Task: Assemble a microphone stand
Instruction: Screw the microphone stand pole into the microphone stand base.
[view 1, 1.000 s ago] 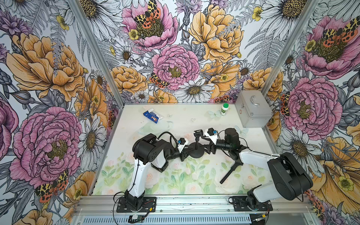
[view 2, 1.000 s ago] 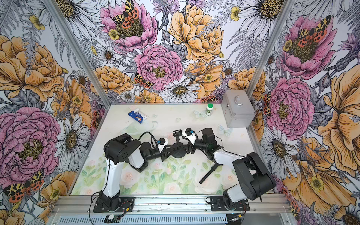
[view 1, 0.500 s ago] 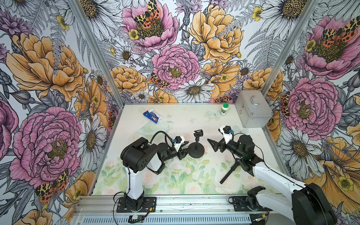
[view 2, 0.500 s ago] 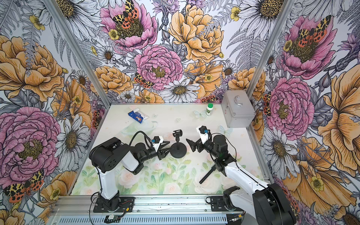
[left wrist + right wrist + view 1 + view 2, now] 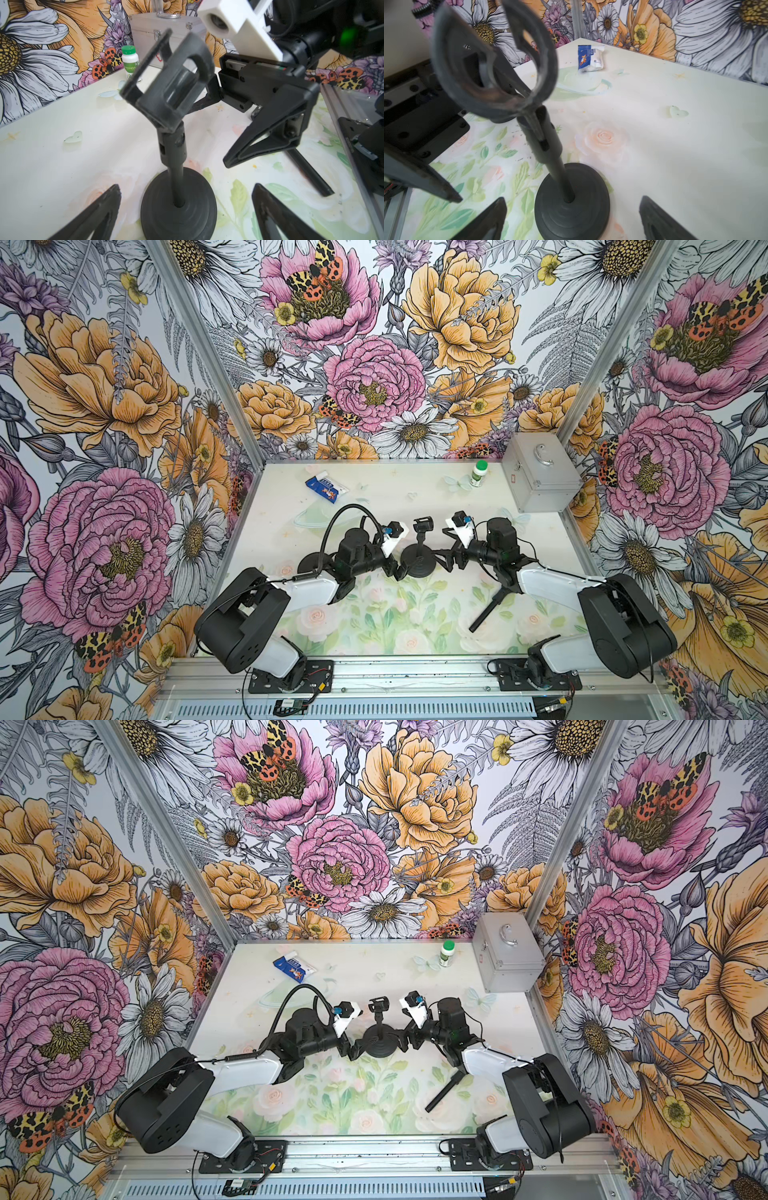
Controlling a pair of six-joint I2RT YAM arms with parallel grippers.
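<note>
The table (image 5: pixel 395 489) fills the lower middle of both top views, pale at the back and printed with roses and leaves toward the front

The left arm (image 5: pixel 307 593) reaches in from the lower left and the right arm (image 5: pixel 552 585) from the lower right; they meet near the centre of the table

A metal case (image 5: pixel 540 472) sits at the table's far right corner, its handle on the top face

The stand (image 5: pixel 417 562) is upright at the centre of the table, between the two arms: a round black base flat on the surface, a short pole rising from its middle, and a clip (image 5: pixel 378 1005) on top, tilted to one side

The left gripper (image 5: pixel 186 188) is spread wide, with one finger on each side of the base and a gap between each finger and it. The right gripper (image 5: pixel 572 200) is spread wide as well, set the same way from the opposite side and clear of the base. Nothing is held by either

A black rod (image 5: pixel 490 608) lies slanted on the table at lower right, its upper end hidden under the right arm, well apart from the stand

A blue and white packet (image 5: pixel 326 488) lies at the back left of the table

A small white bottle (image 5: pixel 478 473) with a green cap stands at the back right, just beside the case
</note>
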